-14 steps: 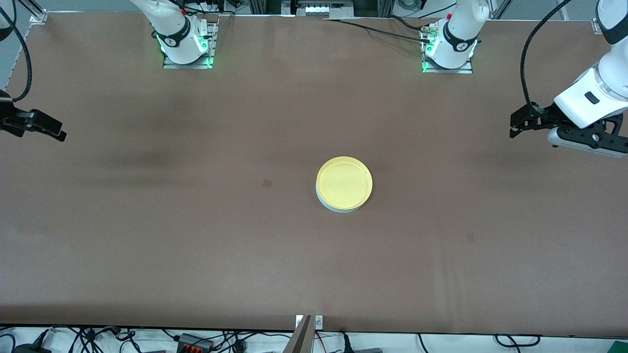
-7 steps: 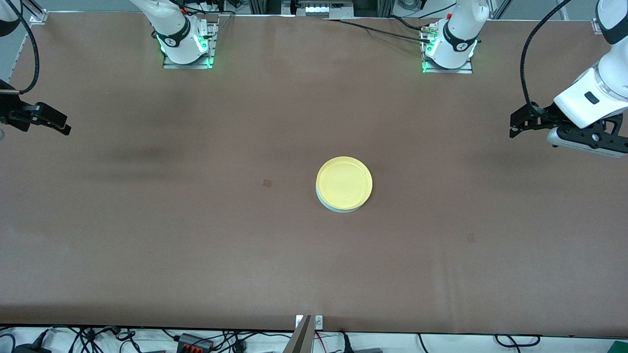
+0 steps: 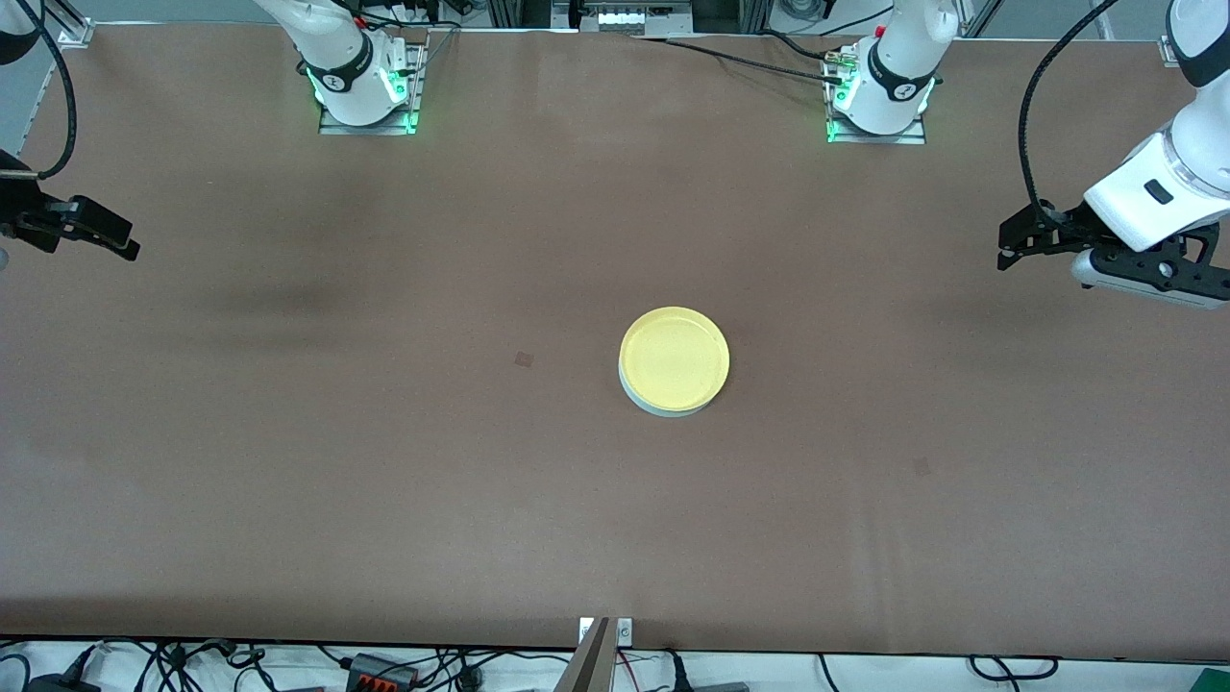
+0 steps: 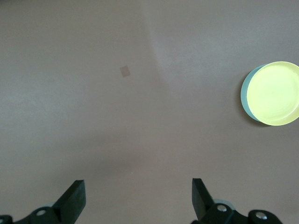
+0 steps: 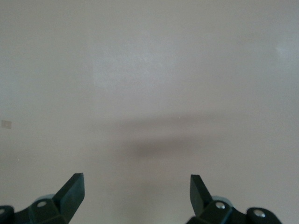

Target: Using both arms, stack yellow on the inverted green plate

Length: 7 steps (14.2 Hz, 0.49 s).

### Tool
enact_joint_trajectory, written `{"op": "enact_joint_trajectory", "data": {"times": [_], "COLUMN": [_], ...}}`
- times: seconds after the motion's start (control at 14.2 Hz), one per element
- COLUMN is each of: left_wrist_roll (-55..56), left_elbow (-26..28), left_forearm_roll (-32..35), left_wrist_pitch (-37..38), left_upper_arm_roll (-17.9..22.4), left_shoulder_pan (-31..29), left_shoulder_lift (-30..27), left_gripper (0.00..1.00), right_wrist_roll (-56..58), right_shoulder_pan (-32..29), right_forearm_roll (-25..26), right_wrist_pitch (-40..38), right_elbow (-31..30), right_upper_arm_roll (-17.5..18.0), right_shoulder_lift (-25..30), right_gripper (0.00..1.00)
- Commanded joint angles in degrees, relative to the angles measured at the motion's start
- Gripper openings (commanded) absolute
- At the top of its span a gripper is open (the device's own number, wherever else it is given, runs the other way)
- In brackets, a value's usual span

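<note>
The yellow plate (image 3: 674, 358) lies rim up on the green plate (image 3: 659, 407) in the middle of the table; only a thin edge of the green one shows under it. Both show in the left wrist view, the yellow plate (image 4: 274, 93) on the green plate (image 4: 245, 91). My left gripper (image 3: 1005, 248) is open and empty, up over the table at the left arm's end (image 4: 138, 196). My right gripper (image 3: 125, 246) is open and empty, up over the right arm's end (image 5: 137, 193); no plate shows in its view.
The brown table (image 3: 384, 461) has a small dark square mark (image 3: 524, 359) beside the stack toward the right arm's end. The two arm bases (image 3: 360, 82) (image 3: 879, 91) stand along the farthest edge. Cables lie off the nearest edge.
My right gripper has shifted a little toward the table's farthest edge. The left gripper and the plates have not moved.
</note>
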State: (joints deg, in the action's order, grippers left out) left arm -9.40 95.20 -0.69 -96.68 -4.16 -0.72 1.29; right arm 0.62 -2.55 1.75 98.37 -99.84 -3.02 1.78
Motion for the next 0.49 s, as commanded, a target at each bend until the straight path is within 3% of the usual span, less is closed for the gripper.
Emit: {"op": "enact_joint_trajectory", "data": {"times": [0.0, 0.42], "left_wrist_roll": [-0.1, -0.1], "left_elbow": [-1.25, -1.16], "left_forearm_roll": [-0.37, -0.37], "left_wrist_pitch": [1.23, 1.23], "left_upper_arm_roll": [-0.06, -0.06], "left_shoulder_pan": [0.11, 0.11], "left_shoulder_lift": [0.11, 0.11], "left_gripper": [1.0, 1.0], "right_wrist_roll": [-0.71, 0.18], "right_shoulder_pan": [0.62, 0.7], "right_forearm_roll": [1.06, 1.15], "right_wrist_pitch": [3.13, 2.27], "right_elbow": [-6.75, -7.22], "right_upper_arm_roll": [-0.06, 1.0], "right_shoulder_lift": [5.33, 6.48], "right_gripper": [1.0, 1.0]}}
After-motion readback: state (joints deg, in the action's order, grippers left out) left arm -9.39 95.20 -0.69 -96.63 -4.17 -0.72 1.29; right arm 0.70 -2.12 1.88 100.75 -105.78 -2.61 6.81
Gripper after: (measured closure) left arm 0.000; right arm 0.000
